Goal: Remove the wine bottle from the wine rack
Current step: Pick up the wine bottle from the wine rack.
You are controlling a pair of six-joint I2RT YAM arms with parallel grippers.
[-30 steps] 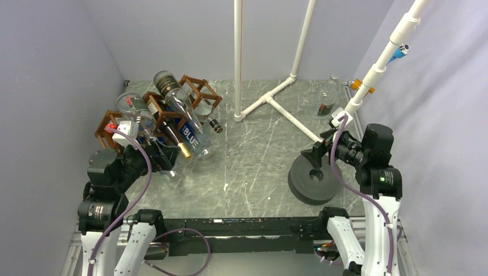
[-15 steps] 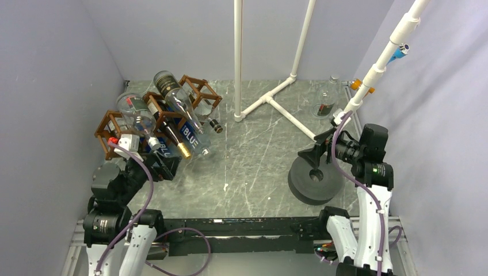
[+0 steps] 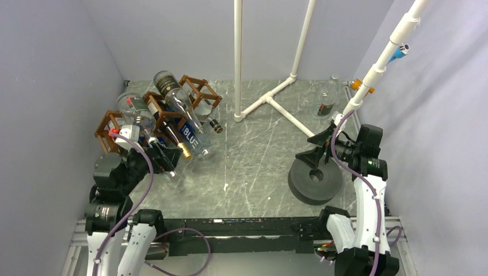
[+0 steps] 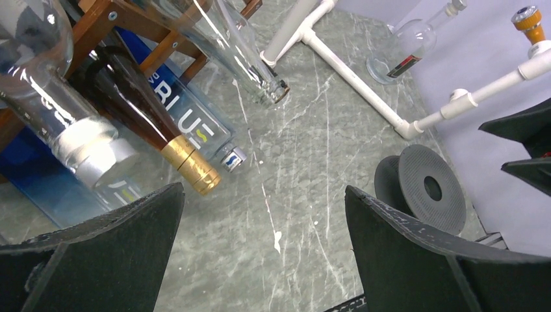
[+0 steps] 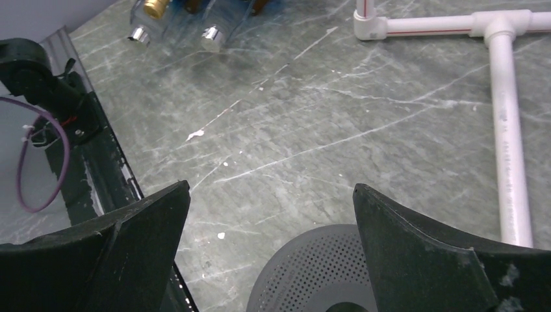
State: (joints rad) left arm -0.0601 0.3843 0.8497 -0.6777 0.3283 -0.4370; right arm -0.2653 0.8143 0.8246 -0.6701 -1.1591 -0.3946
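Hands first: my left hand (image 4: 263,195) is spread wide with nothing between its fingers, high over the left side of the desk (image 3: 253,167). Just ahead of its left finger, and not touching it, I see the gold cap of the wine bottle (image 4: 140,123). The bottle is dark glass and slopes neck-down toward the hand. A clear bottle (image 4: 58,110) lies beside it on the left, another clear bottle (image 4: 227,52) on the right, and a blue-labelled bottle (image 4: 195,123) lies lower down. They all poke out of the wine rack (image 3: 198,86), which stands at the desk's far left by the wall. My right hand (image 5: 269,188) is also wide open and empty. It hangs above a black disc (image 3: 313,181), well apart from the rack. White pipes (image 3: 276,106) lie beyond.
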